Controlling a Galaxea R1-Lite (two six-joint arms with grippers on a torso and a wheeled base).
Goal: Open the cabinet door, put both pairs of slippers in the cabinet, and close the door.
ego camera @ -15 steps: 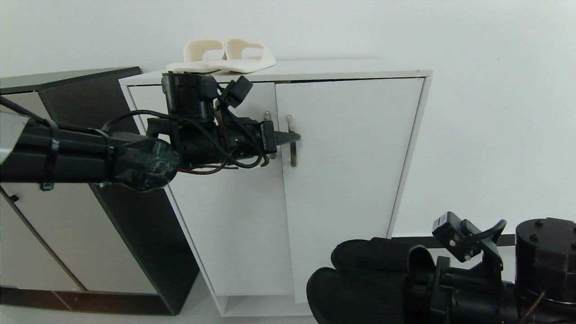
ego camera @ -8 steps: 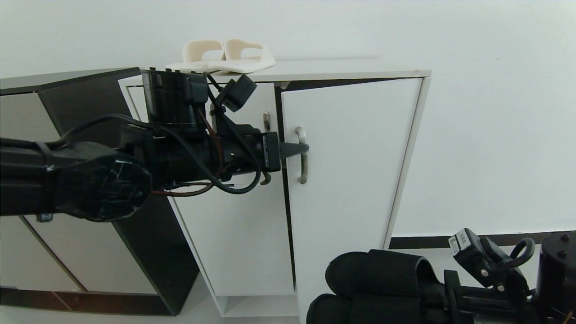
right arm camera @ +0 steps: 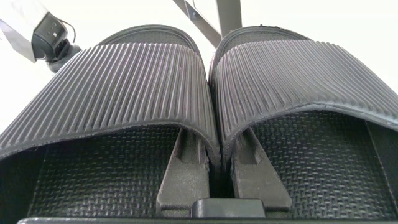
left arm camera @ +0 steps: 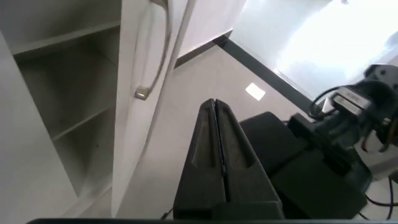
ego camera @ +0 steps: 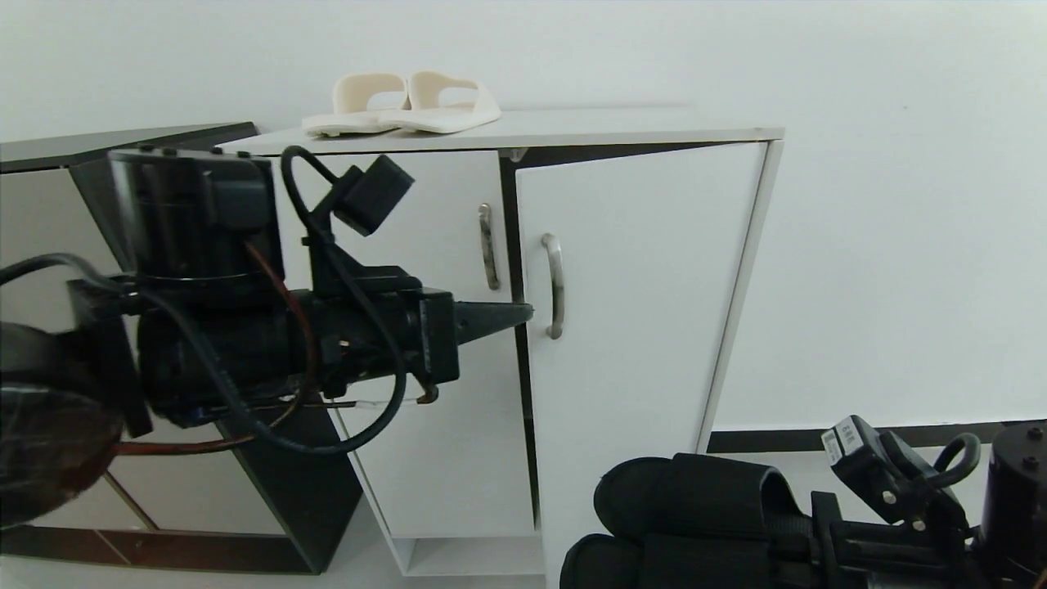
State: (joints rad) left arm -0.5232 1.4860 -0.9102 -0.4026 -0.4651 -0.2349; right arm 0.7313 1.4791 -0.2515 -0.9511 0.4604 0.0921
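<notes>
The white cabinet's right door (ego camera: 638, 327) stands slightly ajar, with a dark gap along its top and left edge. My left gripper (ego camera: 523, 311) is shut and empty, its tip just left of that door's metal handle (ego camera: 554, 286) and apart from it. In the left wrist view the shut gripper (left arm camera: 216, 109) points past the handle (left arm camera: 155, 56) and the inner shelves (left arm camera: 62, 81). Cream slippers (ego camera: 405, 102) lie on the cabinet top. My right gripper (right arm camera: 214, 177) is shut on the black slippers (ego camera: 695, 515), pinching their inner walls together, low at the front right.
A dark cabinet (ego camera: 270, 458) with a pale front stands against the white cabinet's left side. The left door (ego camera: 433, 458) is closed, with its own handle (ego camera: 487, 245). Bare floor and white wall lie to the right of the cabinet.
The right door went from closed to ajar. My left gripper then came off the handle and drew back. The right arm with the black slippers shifted slightly.
</notes>
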